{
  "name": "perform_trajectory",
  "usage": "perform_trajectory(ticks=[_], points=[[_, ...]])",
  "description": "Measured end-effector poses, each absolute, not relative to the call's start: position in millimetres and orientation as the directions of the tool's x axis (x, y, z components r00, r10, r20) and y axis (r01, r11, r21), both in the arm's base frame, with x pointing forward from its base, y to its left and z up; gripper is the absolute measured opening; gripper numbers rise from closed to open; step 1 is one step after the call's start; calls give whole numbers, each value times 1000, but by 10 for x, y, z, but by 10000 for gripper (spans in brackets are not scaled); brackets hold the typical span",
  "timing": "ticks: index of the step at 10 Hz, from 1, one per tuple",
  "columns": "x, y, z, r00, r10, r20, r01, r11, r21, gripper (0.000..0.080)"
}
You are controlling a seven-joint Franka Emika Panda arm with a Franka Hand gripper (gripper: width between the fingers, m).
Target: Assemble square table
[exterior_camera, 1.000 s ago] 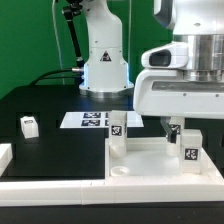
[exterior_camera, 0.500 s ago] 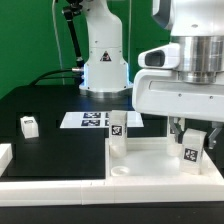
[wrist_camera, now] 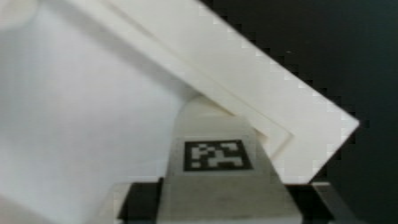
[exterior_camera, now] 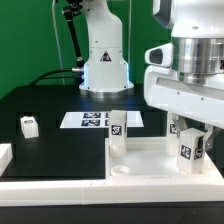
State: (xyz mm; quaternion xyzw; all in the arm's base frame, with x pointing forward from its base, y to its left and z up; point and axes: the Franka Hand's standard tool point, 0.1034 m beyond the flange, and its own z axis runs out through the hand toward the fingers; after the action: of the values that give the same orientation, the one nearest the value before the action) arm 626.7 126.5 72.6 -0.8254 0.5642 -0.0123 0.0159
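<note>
Gripping a small white tagged block leg [exterior_camera: 190, 149], my end effector [exterior_camera: 190, 140] has its fingers clamped on its sides, over the white plastic square tabletop [exterior_camera: 150, 165] with raised rim. Inside that tabletop's far rim stands another leg [exterior_camera: 117, 129]; farther back lies the marker board [exterior_camera: 90, 119]; a third leg [exterior_camera: 29, 126] lies on the black counter [exterior_camera: 60, 150].

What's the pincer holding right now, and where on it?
A tagged leg, gripped across its upper sides by the pincer; its tagged face shows. It stands at the tabletop corner on the exterior view's right.
</note>
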Motion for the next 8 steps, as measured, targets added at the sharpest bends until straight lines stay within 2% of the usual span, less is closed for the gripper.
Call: perform_trajectory(ticks=[2, 3, 5, 7, 8], points=[[6300, 1252, 718, -30, -996, -82, -998, 35, -59, 294], [6297, 1234, 719, -98, -991, -91, -993, 104, -61, 294], [6299, 1225, 718, -159, -983, -93, -985, 164, -56, 294], [6300, 1226, 714, -117, -989, -89, -991, 123, -61, 294], [6295, 1266, 701, 18, -998, -68, -997, -13, -73, 477]])
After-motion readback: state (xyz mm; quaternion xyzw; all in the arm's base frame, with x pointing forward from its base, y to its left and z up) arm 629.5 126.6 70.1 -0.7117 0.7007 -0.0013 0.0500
